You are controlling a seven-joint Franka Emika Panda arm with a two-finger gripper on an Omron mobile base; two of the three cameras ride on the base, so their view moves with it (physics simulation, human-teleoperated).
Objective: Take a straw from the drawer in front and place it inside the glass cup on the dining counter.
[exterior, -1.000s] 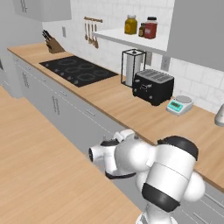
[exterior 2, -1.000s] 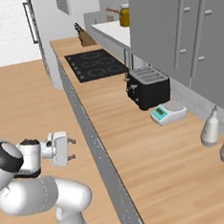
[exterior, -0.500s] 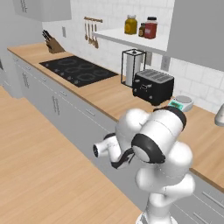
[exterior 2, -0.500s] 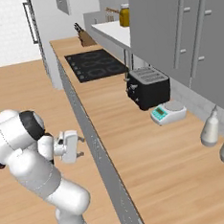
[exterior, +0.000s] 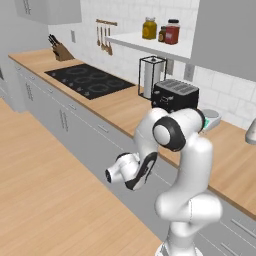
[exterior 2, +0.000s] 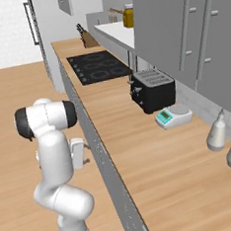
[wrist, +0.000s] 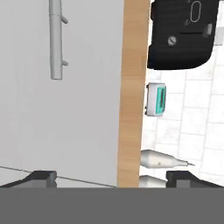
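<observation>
My gripper is open, its two dark fingertips set wide apart at the bottom of the hand view. It faces a closed light grey drawer with a slim metal bar handle; this view is rolled a quarter turn. From the right base view my gripper hangs just off the cabinet fronts, below the wooden wall counter's edge, with nothing between its fingers. The straw, the glass cup and the dining counter are out of view.
On the wall counter stand a black toaster, a small scale, a paper towel holder, a cooktop and a knife block. Two grey bottles stand at the right. Open wood floor lies behind me.
My arm has risen from a low crouch to an upright stance. The hand has stayed low and edged a little closer to the cabinet front. The fingers have stayed open.
</observation>
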